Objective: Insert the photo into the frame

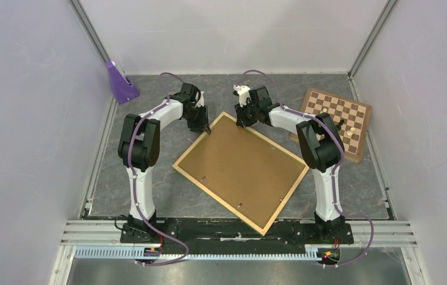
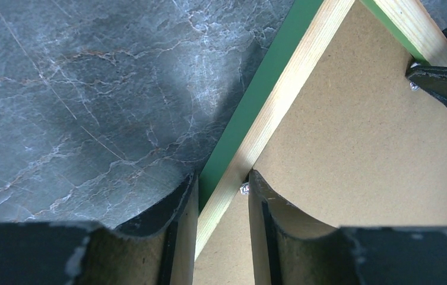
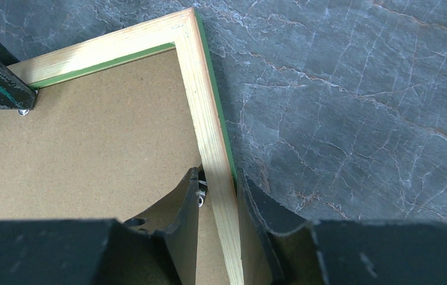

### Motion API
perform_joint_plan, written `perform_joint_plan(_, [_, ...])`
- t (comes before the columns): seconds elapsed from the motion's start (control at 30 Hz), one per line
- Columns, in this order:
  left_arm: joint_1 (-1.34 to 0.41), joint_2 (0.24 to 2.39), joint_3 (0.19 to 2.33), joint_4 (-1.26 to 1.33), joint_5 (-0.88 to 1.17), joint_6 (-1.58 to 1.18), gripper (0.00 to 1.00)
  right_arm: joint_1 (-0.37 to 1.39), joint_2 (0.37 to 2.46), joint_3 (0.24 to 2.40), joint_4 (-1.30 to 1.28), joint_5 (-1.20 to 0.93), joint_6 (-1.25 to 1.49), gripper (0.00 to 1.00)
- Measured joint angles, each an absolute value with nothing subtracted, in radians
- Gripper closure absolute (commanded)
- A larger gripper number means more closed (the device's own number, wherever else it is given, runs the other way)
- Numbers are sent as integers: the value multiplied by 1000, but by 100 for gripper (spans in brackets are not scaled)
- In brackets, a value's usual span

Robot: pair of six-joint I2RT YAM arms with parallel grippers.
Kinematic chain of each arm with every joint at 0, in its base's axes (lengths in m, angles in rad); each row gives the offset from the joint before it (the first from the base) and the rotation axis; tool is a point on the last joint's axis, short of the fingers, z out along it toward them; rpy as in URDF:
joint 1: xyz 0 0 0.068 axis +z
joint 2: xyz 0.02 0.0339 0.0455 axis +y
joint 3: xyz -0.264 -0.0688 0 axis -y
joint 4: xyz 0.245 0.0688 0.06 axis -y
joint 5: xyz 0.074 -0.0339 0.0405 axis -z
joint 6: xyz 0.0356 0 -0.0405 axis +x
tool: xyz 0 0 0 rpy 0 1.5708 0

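Plainly, one large thin-railed rectangular picture frame (image 1: 219, 200) lay back-up on the grey marbled table (image 1: 161, 190), turned cornerwise. Its pale wood rails were uppermost, and a green edge showed along the outside. Inside the frame sat one plain brown hardboard panel (image 1: 241, 169), flat and filling the opening. Four small metal fittings (image 1: 240, 206) showed on it from above.

Two white-and-black arms, the left arm (image 1: 140, 142) and the right arm (image 1: 322, 145), stood over the frame's far corner, one on each side of it. The left gripper (image 2: 221, 181) straddled the far-left rail at a narrow opening, with one finger (image 2: 179, 208) over the table and the other over the panel. Whether they pressed the wood could not be told. The right gripper (image 3: 218, 175) was clamped onto the far-right rail, a finger against each side.

Beyond the right arm lay one brown-and-cream chessboard (image 1: 327, 113) carrying a few chess pieces (image 1: 345, 127), dark and pale, too small to count surely. One purple wedge-shaped object (image 1: 120, 83) stood at the table's far left corner
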State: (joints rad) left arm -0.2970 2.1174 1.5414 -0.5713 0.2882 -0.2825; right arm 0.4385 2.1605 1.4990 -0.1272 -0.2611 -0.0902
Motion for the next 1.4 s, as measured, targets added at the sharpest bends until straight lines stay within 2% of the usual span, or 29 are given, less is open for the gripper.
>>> perform_joint_plan(0.2, [-297,2110,1528,-556,289,-283,98,439,2160,1499,-127,-261,-90,92])
perform_joint_plan(1.13, [-272,2037,1380,-382,313,-377,98,436,2135,1426,-28,-256,-63,93])
perform_joint_plan(1.27, [-300,2037,1398,-403,265,-342,93,435,2135,1427,-30,-254,-62,93])
perform_joint_plan(1.4, [-332,2040,1423,-422,205,-302,76,430,2135,1427,-36,-254,-63,93])
